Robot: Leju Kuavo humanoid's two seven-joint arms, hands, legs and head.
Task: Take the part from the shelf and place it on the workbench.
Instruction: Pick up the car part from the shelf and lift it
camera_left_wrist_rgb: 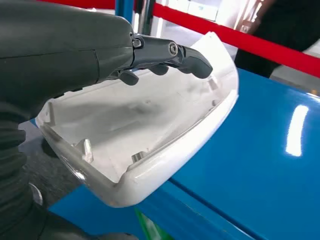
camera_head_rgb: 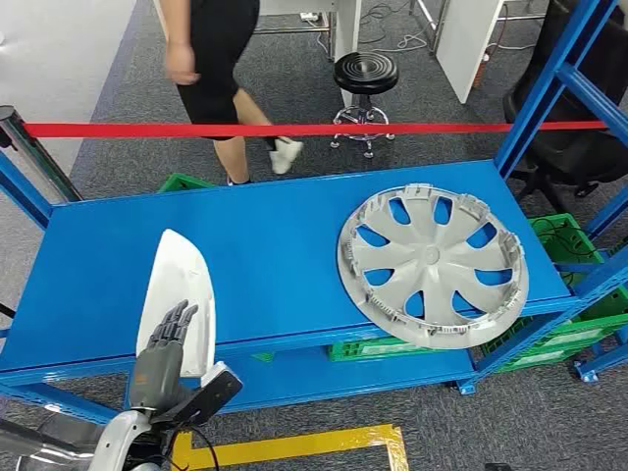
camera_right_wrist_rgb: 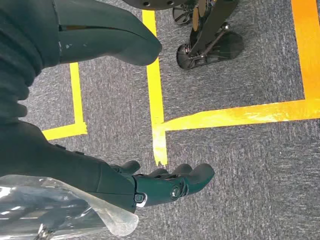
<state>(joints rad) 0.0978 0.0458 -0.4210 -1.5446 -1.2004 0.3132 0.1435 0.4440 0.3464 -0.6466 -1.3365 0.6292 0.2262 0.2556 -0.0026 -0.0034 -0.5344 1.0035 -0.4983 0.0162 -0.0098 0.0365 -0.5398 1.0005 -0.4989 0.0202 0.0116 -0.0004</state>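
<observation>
A white curved shell part stands tilted at the front left of the blue shelf, with its lower end past the shelf's front edge. My left hand is open and not yet gripping it, fingers reaching over its inner side. In the left wrist view the dark fingers are over the hollow of the white part, which rests on the blue shelf. My right hand hangs over grey carpet, fingers apart and holding nothing.
A large silver wheel cover lies on the shelf's right half, overhanging the front edge. Behind the shelf run a red barrier tape, a walking person and a black stool. Green crates sit low at right.
</observation>
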